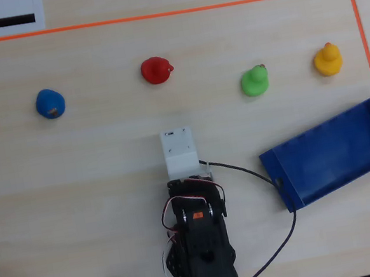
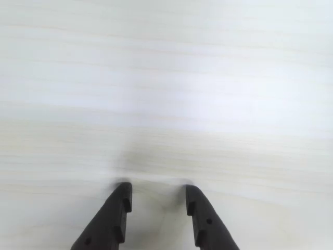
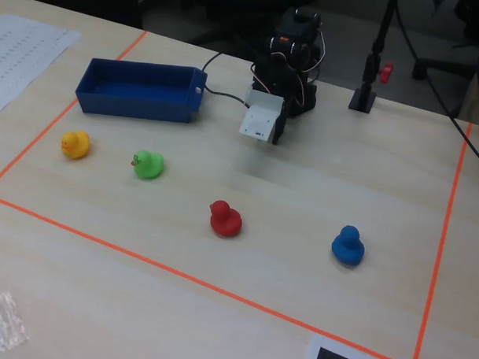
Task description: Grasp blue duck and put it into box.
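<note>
Overhead view: the blue duck (image 1: 50,103) sits near the desk's (image 1: 109,194) far-left corner, up and left of the arm; the box (image 1: 334,152) lies by the right edge.

Wrist view: the fingers (image 2: 156,200) are spread, empty, over bare desk; no duck visible.

Fixed view: the fingers are hidden behind the wrist housing; blue duck (image 3: 348,245) stands well apart.

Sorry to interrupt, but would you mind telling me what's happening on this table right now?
The arm is folded near its base, its end effector open over bare table and holding nothing. The blue duck sits untouched at the overhead view's left, in a row with red, green and yellow ducks. The box is empty.
</note>
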